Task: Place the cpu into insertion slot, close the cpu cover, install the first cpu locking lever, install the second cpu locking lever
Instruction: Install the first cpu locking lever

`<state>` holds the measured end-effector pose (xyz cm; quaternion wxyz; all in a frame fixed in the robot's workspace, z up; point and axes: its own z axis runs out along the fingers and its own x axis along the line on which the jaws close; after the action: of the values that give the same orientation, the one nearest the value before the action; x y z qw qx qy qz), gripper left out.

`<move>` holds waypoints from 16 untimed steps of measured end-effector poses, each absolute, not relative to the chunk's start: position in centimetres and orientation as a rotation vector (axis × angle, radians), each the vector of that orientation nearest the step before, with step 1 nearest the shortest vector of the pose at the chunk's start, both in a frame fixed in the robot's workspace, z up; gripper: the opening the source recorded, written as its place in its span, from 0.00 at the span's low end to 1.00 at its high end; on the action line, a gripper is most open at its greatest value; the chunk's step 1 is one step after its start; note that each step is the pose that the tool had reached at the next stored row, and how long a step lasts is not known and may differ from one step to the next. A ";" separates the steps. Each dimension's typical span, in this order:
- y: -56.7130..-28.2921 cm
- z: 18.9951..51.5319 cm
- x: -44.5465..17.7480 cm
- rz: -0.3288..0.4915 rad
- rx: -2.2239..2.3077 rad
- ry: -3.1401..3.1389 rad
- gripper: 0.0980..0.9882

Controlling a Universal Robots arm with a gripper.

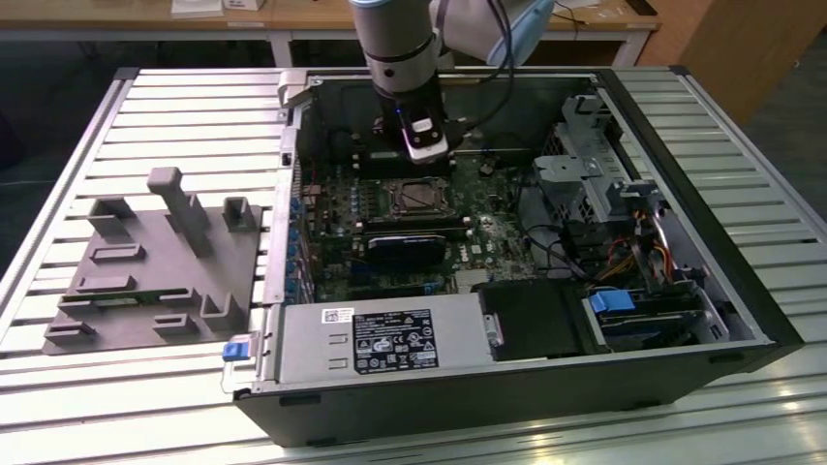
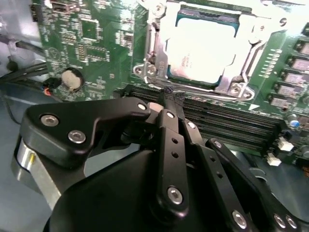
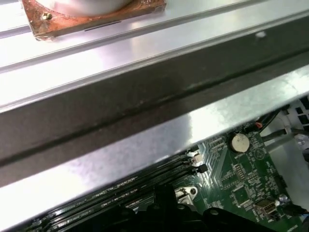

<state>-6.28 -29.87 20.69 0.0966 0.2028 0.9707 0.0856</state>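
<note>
In the second wrist view the cpu (image 2: 203, 46) lies in the insertion slot (image 2: 145, 70) on the green board, its silver-grey top showing. The cpu cover (image 2: 252, 48), a thin silvery frame, lies flat over the chip's edges. A thin metal lever (image 2: 150, 43) runs along one side of the frame. My gripper (image 2: 172, 98) is shut with nothing between its black fingers (image 2: 166, 140). Its tip hangs over the long black memory slots (image 2: 227, 121), just short of the socket's edge. In the exterior view the gripper (image 1: 420, 160) hangs just behind the insertion slot (image 1: 416, 197).
The open computer case (image 1: 723, 281) lies on a slatted metal table (image 1: 181, 107). A black fan block (image 1: 411, 247) sits in front of the socket and the power supply (image 1: 375, 339) is nearest. A drive cage with cables (image 1: 607, 194) is on the exterior view's right, a grey fixture (image 1: 155, 262) on its left.
</note>
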 end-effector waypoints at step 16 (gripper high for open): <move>-29.9 20.6 -5.6 0.194 0.625 2.962 0.00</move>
<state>-5.56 -29.91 20.61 0.0541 0.2059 0.9750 0.0638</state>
